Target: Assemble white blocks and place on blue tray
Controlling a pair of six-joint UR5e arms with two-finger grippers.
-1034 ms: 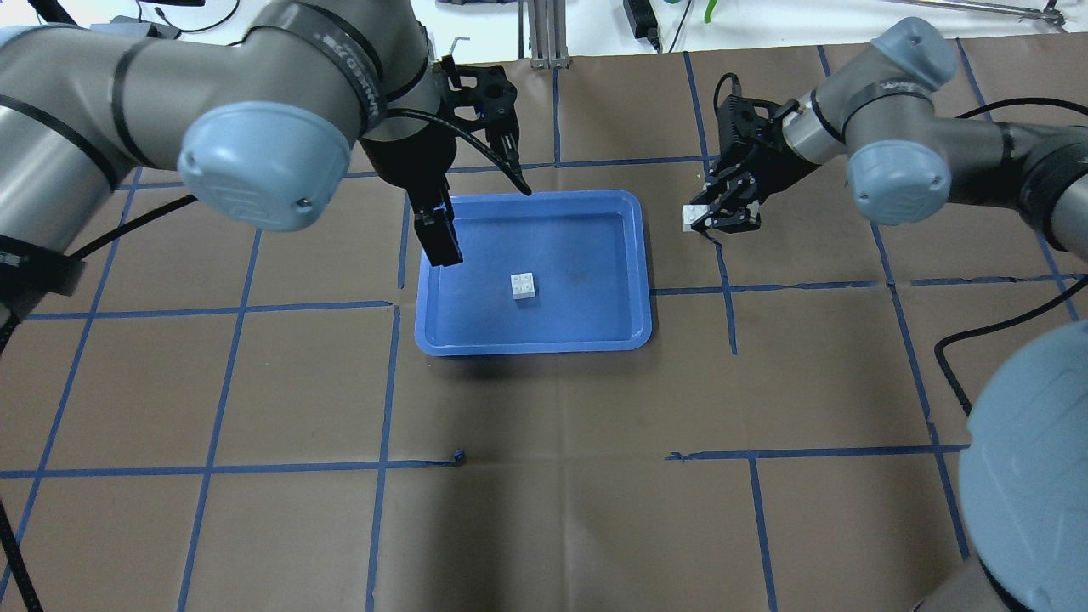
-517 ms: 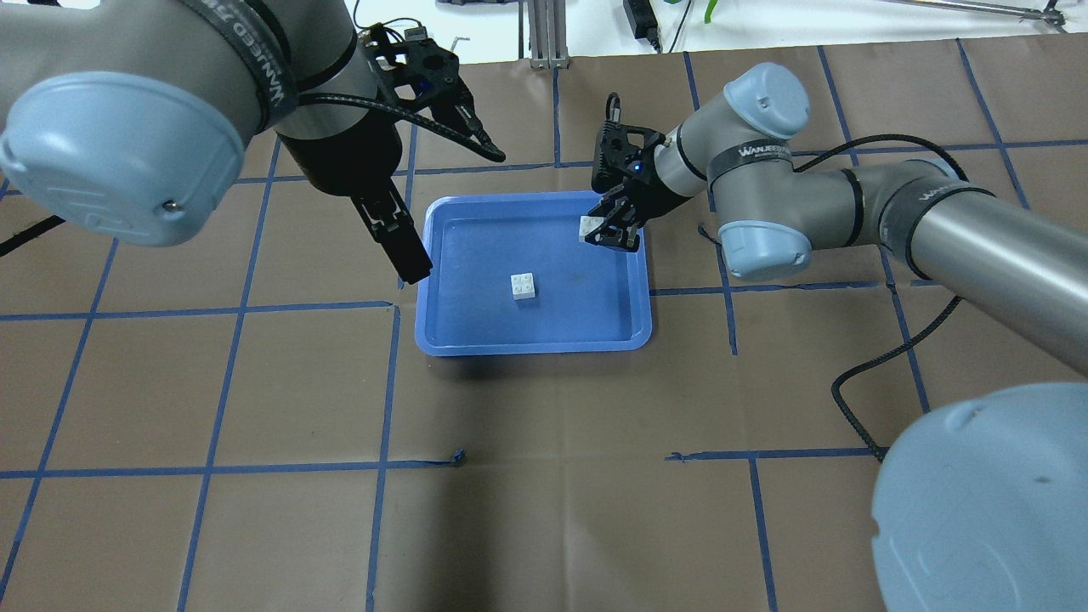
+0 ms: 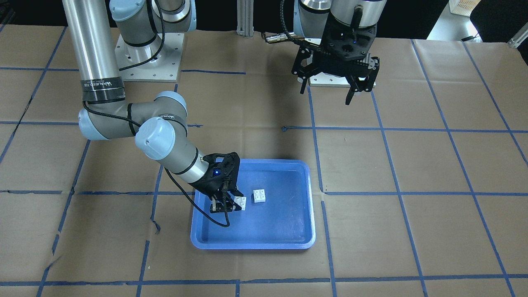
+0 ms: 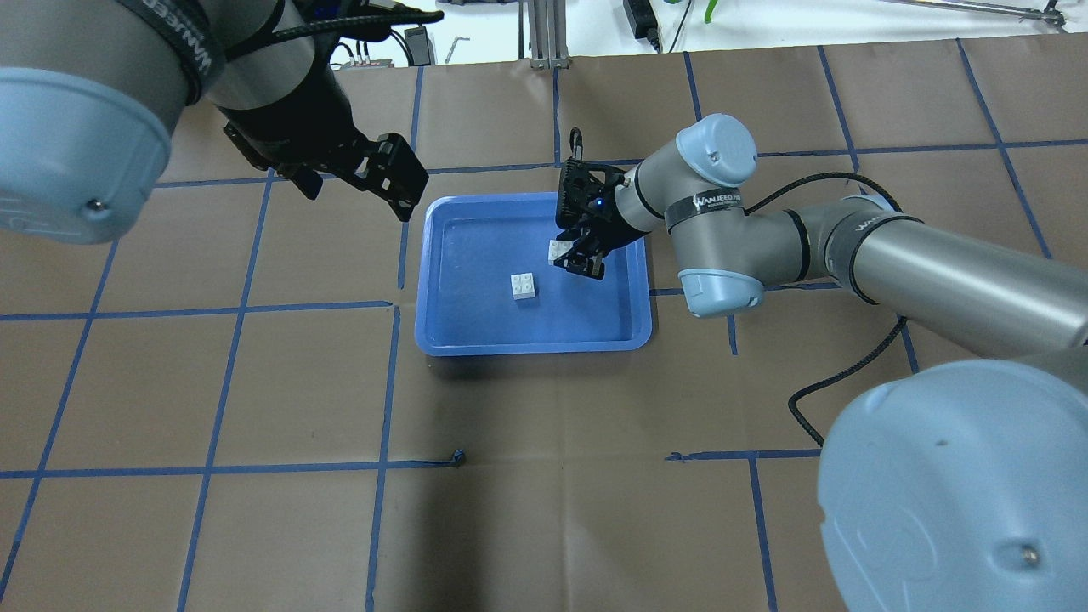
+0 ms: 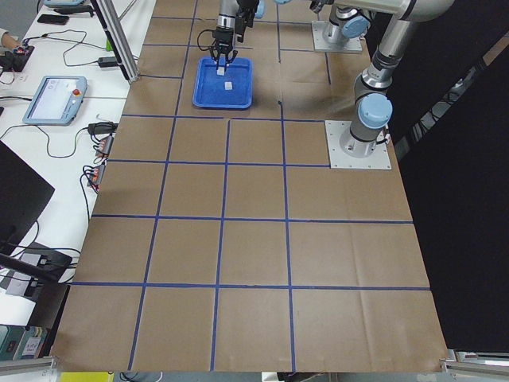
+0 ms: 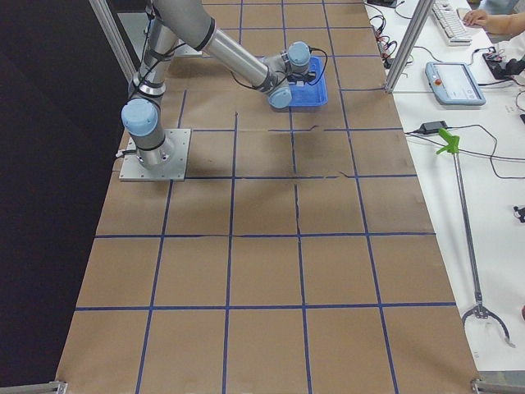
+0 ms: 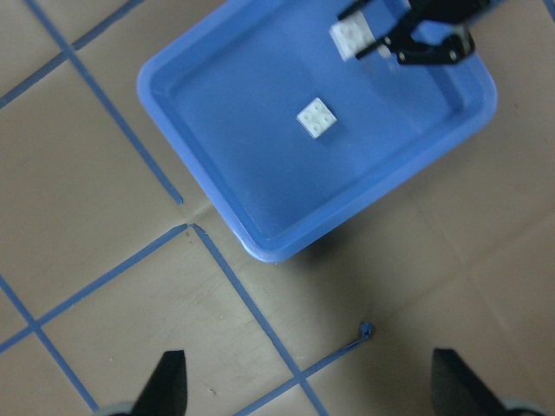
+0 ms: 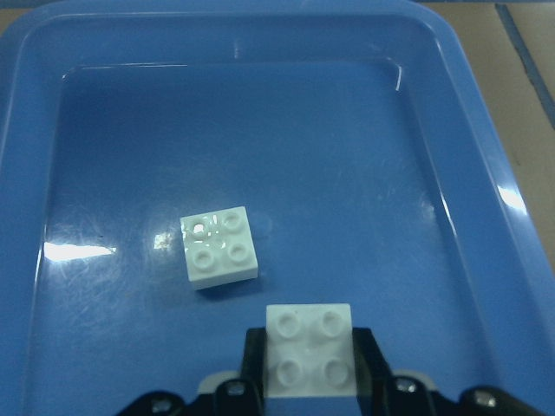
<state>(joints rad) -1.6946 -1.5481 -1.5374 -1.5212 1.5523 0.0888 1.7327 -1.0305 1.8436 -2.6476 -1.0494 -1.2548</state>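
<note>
Here the right gripper (image 4: 579, 258) is clamped on one white block (image 8: 310, 355). Its two black fingers (image 8: 368, 355) press against opposite sides of the block, whose four studs face up toward the wrist camera. The gripper reaches in over the blue tray (image 4: 534, 344) from the tray's right-hand side as the robot sees it, and the held block sits above the tray's inner floor. Whether the block hangs clear of that floor or touches it cannot be told from these views.

The second white block (image 8: 220, 247) lies flat on the tray floor near the middle, studs up, free of any gripper. It is close to the held block, toward the robot's left of it, with a strip of bare blue between the two, so they are apart and not stacked.

The tray rests on the tabletop (image 4: 552, 510), which is covered in brown paper marked off in squares by blue tape lines.

The left gripper (image 3: 328, 91) is raised well above the tabletop, outside the tray on the robot's left. Its fingers are spread wide with nothing between them, and its wrist camera looks down on the tray and both blocks.
</note>
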